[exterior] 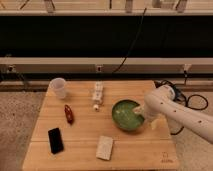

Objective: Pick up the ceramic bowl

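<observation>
The ceramic bowl is round, shallow and glossy green with a dark rim. It sits on the right half of the wooden table. My white arm comes in from the right. My gripper is down at the bowl's right rim, with one pale finger over the bowl's inside and the other outside the rim. The arm's bulky wrist hides part of the rim there.
A translucent whitish cup stands at the table's back left. A small white bottle lies at the back middle. A red item, a black phone and a pale flat packet lie to the left and front. Cables hang at the right.
</observation>
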